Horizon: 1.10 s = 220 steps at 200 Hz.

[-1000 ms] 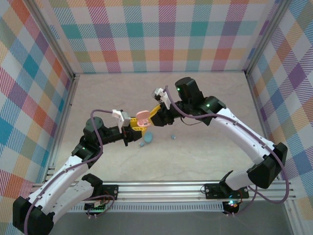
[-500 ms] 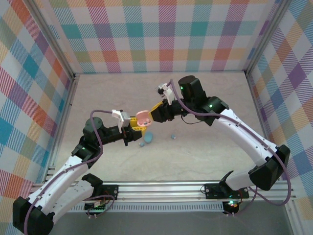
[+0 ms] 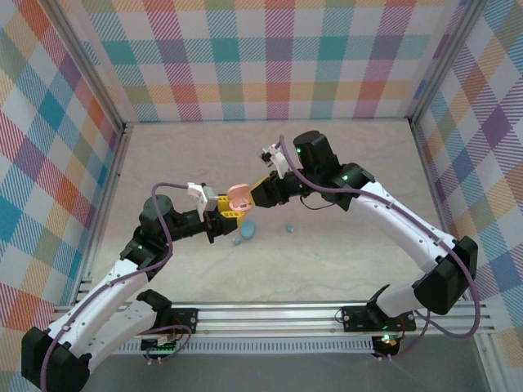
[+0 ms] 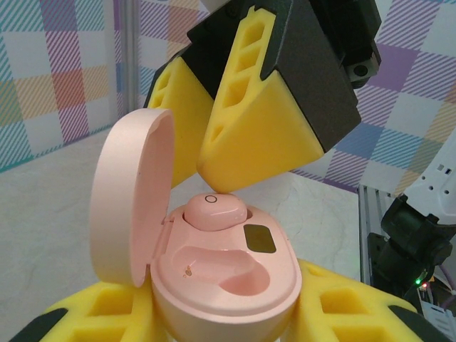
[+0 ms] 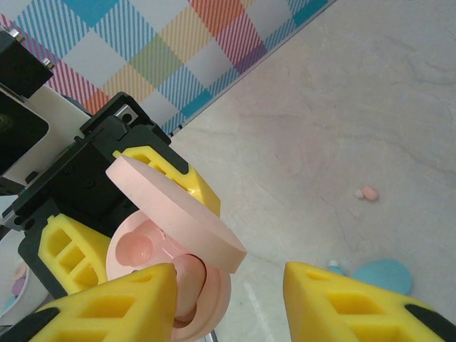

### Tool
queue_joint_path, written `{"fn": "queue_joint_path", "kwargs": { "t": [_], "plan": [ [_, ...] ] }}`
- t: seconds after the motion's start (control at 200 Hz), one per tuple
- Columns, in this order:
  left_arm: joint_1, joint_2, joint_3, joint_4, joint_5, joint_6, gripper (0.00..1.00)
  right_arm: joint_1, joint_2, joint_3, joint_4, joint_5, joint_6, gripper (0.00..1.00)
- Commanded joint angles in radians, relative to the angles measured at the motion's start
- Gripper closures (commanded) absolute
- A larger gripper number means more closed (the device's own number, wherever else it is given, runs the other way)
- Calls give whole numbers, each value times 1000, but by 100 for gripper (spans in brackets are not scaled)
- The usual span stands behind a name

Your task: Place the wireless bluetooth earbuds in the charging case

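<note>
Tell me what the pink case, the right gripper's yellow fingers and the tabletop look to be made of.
Pink case: likely moulded plastic, smooth satin finish, soft highlights along the lid.
Right gripper's yellow fingers: matte, with open ribbed cells; foam or printed plastic, I cannot tell which.
Tabletop: pale, veined like marble, possibly laminate or stone, low sheen.

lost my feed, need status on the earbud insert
Left gripper shut on open pink case. Right gripper open just above it. One pink earbud seated, second slot empty. Nothing in the way.
</note>
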<state>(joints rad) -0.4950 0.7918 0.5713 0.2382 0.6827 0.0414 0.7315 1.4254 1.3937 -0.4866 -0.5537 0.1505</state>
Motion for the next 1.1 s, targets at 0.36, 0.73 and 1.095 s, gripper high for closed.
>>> {"fn": "queue_joint_path", "kwargs": {
  "t": [0.36,0.73,1.095],
  "plan": [
    [-4,1,23,53,0,12,75,-14,-41,-39,37,20,49,50],
    [-4,-22,19,38,-36,18,75,-98,-91,-104,138,-15,229,47],
    [-4,-128,7,-88,-101,54,75,-188,49,-64,38,121,320,50]
  ]
}}
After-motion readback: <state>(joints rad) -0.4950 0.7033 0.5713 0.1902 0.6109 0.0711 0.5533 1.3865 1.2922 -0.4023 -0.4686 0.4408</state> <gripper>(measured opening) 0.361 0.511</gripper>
